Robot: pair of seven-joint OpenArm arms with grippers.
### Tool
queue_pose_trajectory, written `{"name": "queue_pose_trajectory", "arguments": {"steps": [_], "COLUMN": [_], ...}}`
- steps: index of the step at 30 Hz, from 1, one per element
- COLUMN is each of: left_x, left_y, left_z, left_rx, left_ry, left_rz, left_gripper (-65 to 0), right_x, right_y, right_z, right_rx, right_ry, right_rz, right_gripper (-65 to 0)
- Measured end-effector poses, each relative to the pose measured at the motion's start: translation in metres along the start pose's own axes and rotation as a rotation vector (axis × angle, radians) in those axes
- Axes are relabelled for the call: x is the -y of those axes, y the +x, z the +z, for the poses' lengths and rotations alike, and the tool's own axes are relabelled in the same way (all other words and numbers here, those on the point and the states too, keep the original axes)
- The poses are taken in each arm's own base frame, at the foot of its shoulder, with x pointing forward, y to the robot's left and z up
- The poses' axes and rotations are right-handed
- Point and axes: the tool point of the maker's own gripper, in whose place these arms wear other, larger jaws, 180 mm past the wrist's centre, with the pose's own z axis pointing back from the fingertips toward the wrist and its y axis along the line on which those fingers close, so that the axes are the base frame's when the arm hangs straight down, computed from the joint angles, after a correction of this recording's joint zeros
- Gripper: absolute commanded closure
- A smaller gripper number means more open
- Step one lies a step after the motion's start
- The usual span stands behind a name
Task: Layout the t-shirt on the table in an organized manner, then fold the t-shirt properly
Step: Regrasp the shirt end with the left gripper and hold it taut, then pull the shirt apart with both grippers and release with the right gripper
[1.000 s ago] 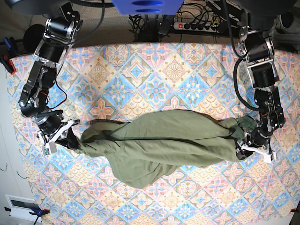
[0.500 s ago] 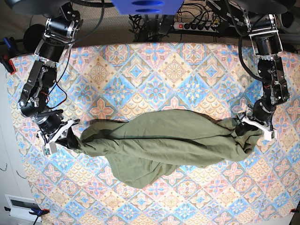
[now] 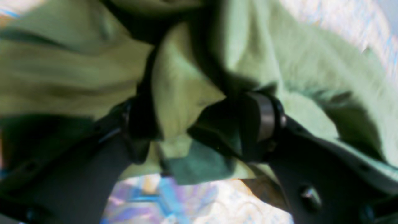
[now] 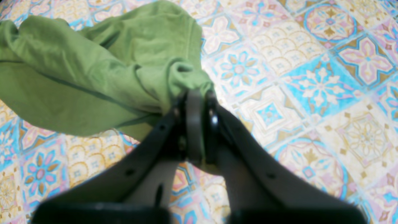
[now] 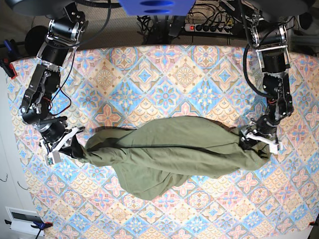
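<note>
Olive-green t-shirt [image 5: 172, 152] lies bunched and twisted across the middle of the table [image 5: 164, 74], stretched sideways into a long rumpled rope of cloth with a loose lobe sagging toward the near edge. Its surface is creased in long folds that run from one end to the other; no sleeve or neck can be told apart in the base view.

At the end on that view's left, the right gripper [image 4: 194, 102] has its jaws pressed tight together on a pinched knot of fabric (the right wrist view shows the cloth gathered into a small roll right at the tips), and the rest of the shirt fans away from that pinch onto the patterned cloth.

At the opposite end, the left gripper [image 3: 202, 121] sits low over the bunched cloth. Its jaws stand well apart, with a fold of green fabric lying between them and draped around both fingers [image 3: 262, 116]; the wrist picture is blurred, so I cannot tell whether that fold is actually gripped or merely resting there.

Nothing else lies on the tile-pattern cloth around the shirt. Beyond the far edge of the table, a power strip [image 5: 209, 27] and a tangle of black cables [image 5: 154, 25] sit between the two arm bases.
</note>
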Motion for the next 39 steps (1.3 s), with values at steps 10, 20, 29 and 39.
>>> {"name": "queue_pose_trajectory", "arguments": {"steps": [10,20,29,39], "left_x": [0.045,0.055,0.032,0.001], "left_y": [0.037,0.073,0.023,-0.063], "left_z": [0.032,0.128,0.175,0.201], "left_rx": [0.072,0.113,-0.053,-0.298], "left_ry": [-0.112,-0.206,-0.168,-0.095], "left_rz": [-0.144,-0.204,-0.233,-0.207], "left_gripper": [0.0,0.0,0.0,0.0], "right_x": [0.000,0.030,0.039,0.039], "right_y": [0.002,0.003,0.003,-0.035], "right_z": [0.000,0.019,0.039,0.052], "right_rx": [0.005,0.040,0.027,-0.089], "right_ry": [0.000,-0.082,-0.117,-0.135], "right_rz": [-0.002,-0.057,-0.001,0.008], "right_gripper": [-0.3,-0.3,-0.3,-0.3]}}
